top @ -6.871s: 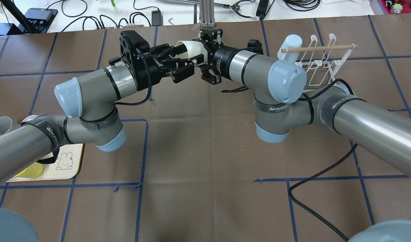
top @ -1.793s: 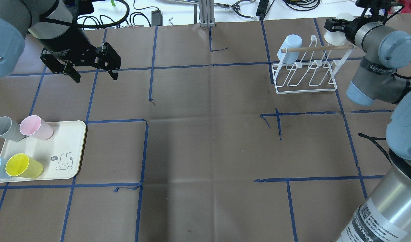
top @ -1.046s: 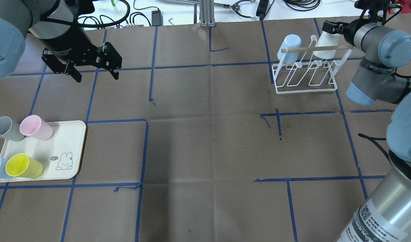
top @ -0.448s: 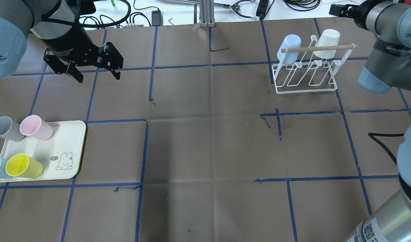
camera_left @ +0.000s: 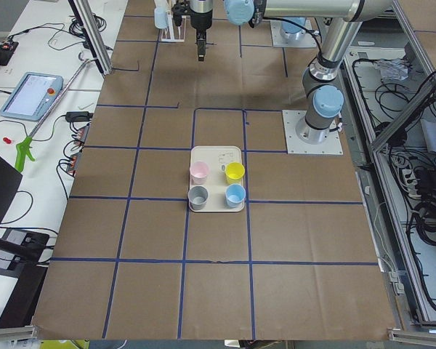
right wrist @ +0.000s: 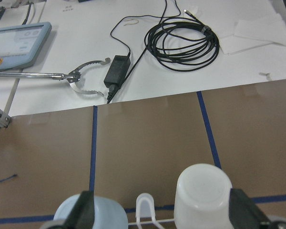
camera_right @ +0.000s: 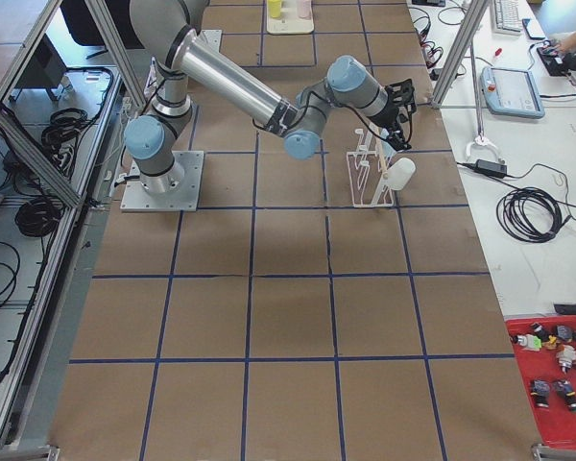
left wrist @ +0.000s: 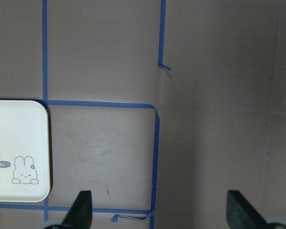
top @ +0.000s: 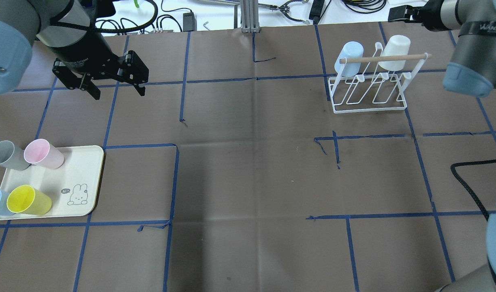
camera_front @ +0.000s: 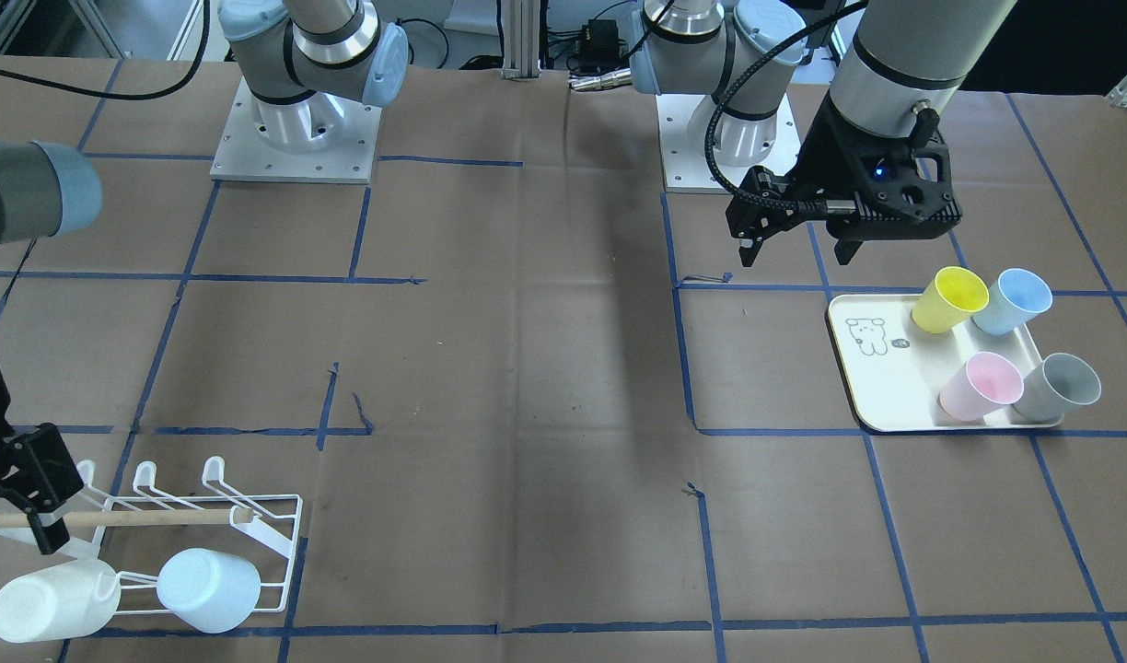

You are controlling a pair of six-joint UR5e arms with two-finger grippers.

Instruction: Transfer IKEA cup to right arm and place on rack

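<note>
At the bottom edge of the right wrist view, my right gripper (right wrist: 163,212) has its fingers (right wrist: 83,212) spread wide, clear of the white cup (right wrist: 203,195). I see that cup upside down on the rack (top: 369,108), beside a pale blue cup (top: 349,54). Upper left of the overhead view, the left gripper (top: 119,94) hangs spread too, well apart from the tray (top: 84,162)
</note>
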